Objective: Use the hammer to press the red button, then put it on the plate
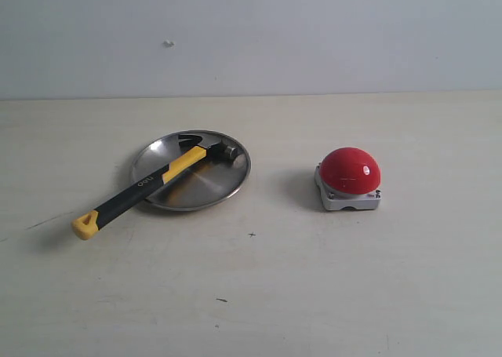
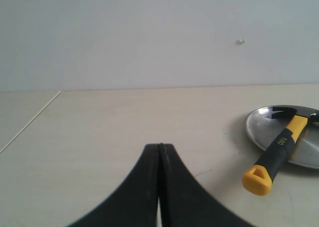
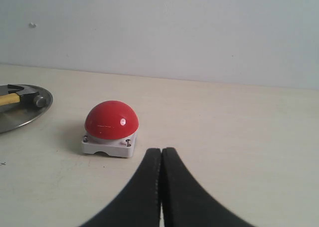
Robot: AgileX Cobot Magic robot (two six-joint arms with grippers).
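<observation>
Two sets of fingers: left fingers (image 2: 149, 172) & right fingers (image 3: 172, 172) are both pressed tight together w/ nothing in either; neither shows in the exterior view.
Hammer: claw hammer w/ dark metal head & yellow-and-black rubber handle (image 1: 149, 184) lies diagonally. Head is inside the round shallow silver steel plate (image 1: 208, 188), handle crosses the rim, yellow looped end is on the pale table (image 1: 259, 286).
Button: large glossy red dome button on a square light-grey base (image 1: 351, 170) sits right of the plate, well apart, nothing touching it.
Stage: can't tell if the press is done; if not, the hammer needs lifting off the plate first.
Risk 1: if the fingers come down shut, they shove the handle instead of straddling it. They must open before descent.
Risk 2: the handle bears on the rim, so a push or skewed lift prob. levers the plate up or drags it. Steel on a smooth top looks slippy.
Risk 3: w/ a grip near the yellow loop, the head-heavy tool likely droops or twists. Nearer the head is steadier, but that spot is over the plate.
Risk 4: the dome is rounded & glossy, so an off-centre hit may glance off. No fixing to the table shows, so sideways force could skid the base.
Risk 5: on the return leg, a drop from height may shift the plate or leave the hammer tipping off the rim.
</observation>
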